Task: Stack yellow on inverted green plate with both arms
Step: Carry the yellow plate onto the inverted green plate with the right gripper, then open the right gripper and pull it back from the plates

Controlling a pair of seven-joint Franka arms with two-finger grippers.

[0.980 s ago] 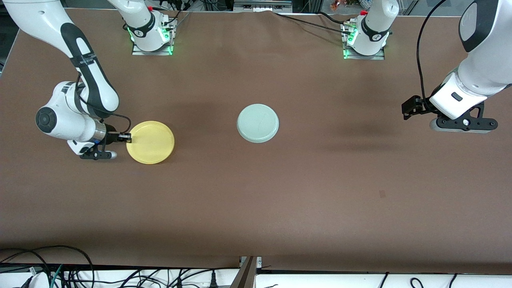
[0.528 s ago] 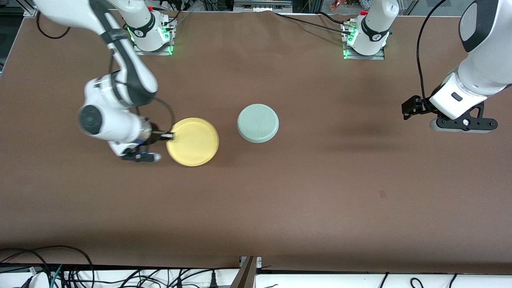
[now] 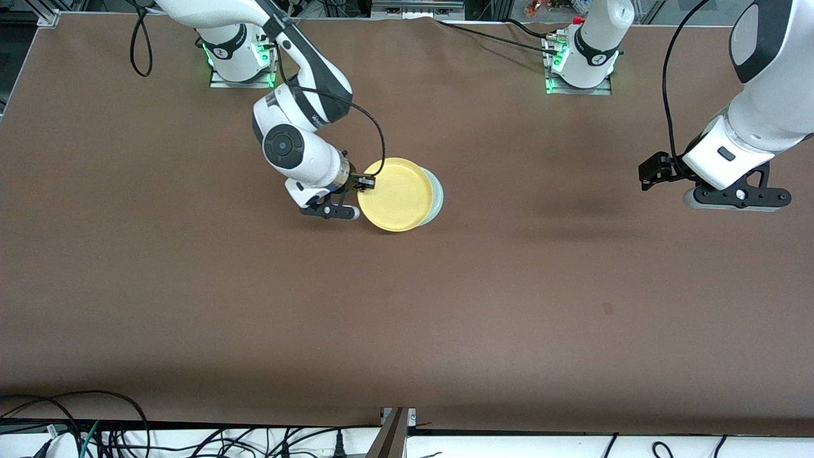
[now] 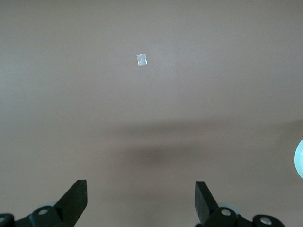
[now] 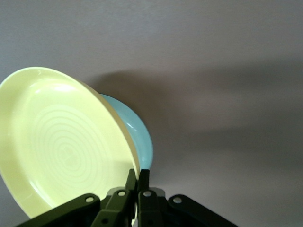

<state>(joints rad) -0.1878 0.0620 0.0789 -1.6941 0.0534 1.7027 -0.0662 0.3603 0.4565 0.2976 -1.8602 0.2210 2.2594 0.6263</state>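
The right end effector [image 3: 367, 183], pinching the yellow plate [image 3: 394, 194] by its rim over the green plate [image 3: 436, 194] mid-bench, should line it up before letting go, while the left end effector [image 4: 141, 198] waits spread near the left arm's edge.

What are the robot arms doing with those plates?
The right gripper pinches the rim of the yellow plate and holds it over the upside-down green plate, covering most of it. It has not let go. The left gripper waits open over the bare table, toward the left arm's end.
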